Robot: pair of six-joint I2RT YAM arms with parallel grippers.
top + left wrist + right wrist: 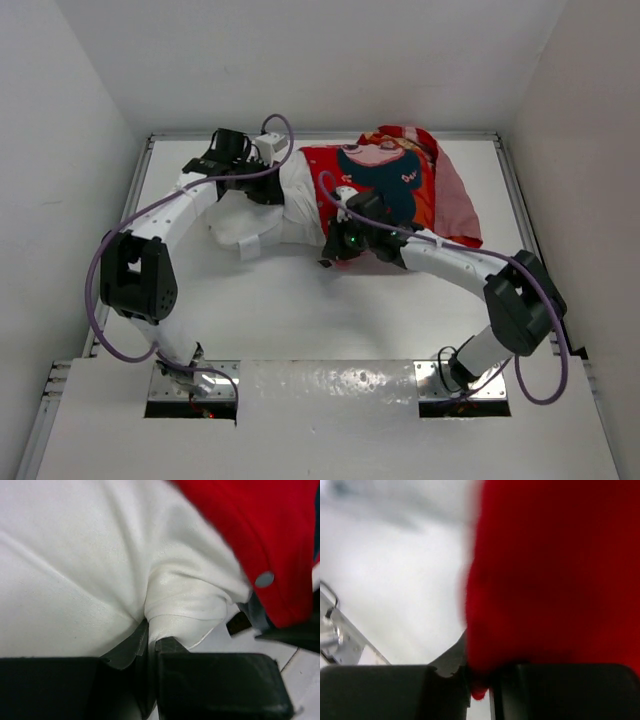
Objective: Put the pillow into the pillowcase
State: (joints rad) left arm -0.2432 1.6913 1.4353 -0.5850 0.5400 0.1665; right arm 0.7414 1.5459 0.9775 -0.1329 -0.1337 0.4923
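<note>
The white pillow [262, 225] lies at the back middle of the table, its right part inside the red pillowcase [425, 190] with a cartoon face. My left gripper [272, 185] is shut on a fold of the pillow [90, 570] near the pillowcase opening; the pinched fold shows between the fingers [210, 680]. The pillowcase's red hem [260, 540] with a snap lies just right of it. My right gripper [338, 245] is shut on the pillowcase's red edge [550, 570] at the near side of the opening.
The table [300, 310] has raised rails at the left [125, 215] and right [520, 200] edges and white walls around. A loose pink flap of the pillowcase [462, 205] spreads toward the right rail. Both arm bases [190, 375] sit at the near edge.
</note>
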